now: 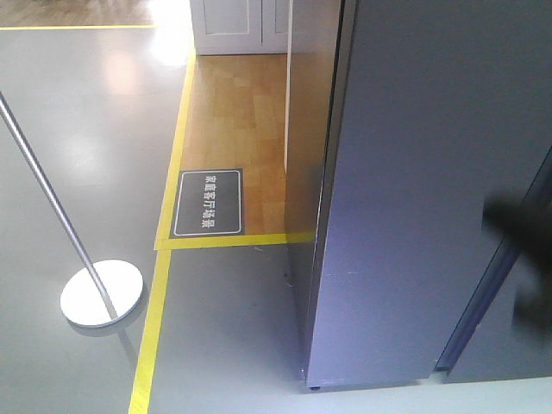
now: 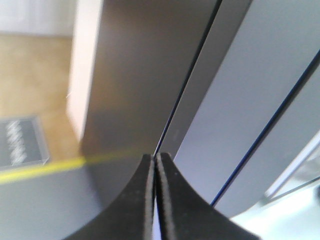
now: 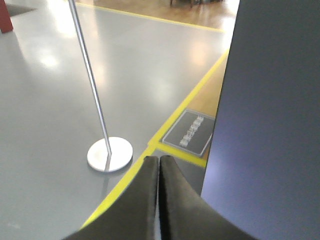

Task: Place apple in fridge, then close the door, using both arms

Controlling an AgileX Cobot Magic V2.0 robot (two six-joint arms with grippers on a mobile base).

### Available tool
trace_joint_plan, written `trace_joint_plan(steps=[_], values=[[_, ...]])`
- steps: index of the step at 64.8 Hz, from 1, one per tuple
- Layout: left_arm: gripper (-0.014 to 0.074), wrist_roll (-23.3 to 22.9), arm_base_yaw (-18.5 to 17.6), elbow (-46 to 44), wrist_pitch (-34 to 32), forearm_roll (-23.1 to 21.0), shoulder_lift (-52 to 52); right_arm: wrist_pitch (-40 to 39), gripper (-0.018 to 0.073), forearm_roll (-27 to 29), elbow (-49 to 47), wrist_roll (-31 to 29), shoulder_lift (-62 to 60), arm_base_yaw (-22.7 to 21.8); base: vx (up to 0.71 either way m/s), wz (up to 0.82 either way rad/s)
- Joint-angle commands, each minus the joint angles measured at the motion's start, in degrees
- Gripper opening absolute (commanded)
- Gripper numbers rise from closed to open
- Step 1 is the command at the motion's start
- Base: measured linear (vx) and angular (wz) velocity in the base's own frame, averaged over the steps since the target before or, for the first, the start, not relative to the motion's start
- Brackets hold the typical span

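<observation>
My left tool (image 2: pixel 155 200) and right tool (image 3: pixel 159 200): fingers together, nothing held. For the door (image 1: pixel 414 172), I should push flat near its free edge, steadily, until flush with the fridge (image 1: pixel 304 172).

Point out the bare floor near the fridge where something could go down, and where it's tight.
Widest: grey floor left of the yellow tape line, beyond the stand base. Also the grey strip between tape and fridge, and wood floor between floor sign and white cupboard. Tight: the narrow gap at the fridge's right edge.
</observation>
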Motion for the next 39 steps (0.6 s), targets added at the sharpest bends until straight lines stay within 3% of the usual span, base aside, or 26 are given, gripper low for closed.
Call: trace_joint_plan(steps=[1, 11, 16, 27, 39], values=[[-0.0006, 1.3, -0.1, 10.8, -7.3, -2.9, -6.9, -4.0, -0.0003, 2.9, 7.4, -1.0, -6.4, -0.2, 0.00, 0.00], [-0.0006, 1.0, -0.1, 28.1, -14.3, -6.0, -13.0, -6.5, -0.0003, 2.9, 18.7, -1.0, -15.6, -0.2, 0.00, 0.00], [-0.0006, 1.0, -0.1, 32.5, -15.3, -7.5, -13.5, -6.4, -0.0003, 3.9, 20.6, -0.9, -18.6, -0.2, 0.00, 0.00], [-0.0006, 1.0, -0.1, 34.6, -15.1, -10.6, -13.6, -6.7, -0.0003, 4.2, 20.8, -0.9, -20.8, -0.2, 0.00, 0.00], [-0.0006, 1.0, -0.1, 34.6, -15.2, -20.2, -13.6, -5.8, -0.0003, 5.4, 20.9, -0.7, -20.8, -0.2, 0.00, 0.00]])
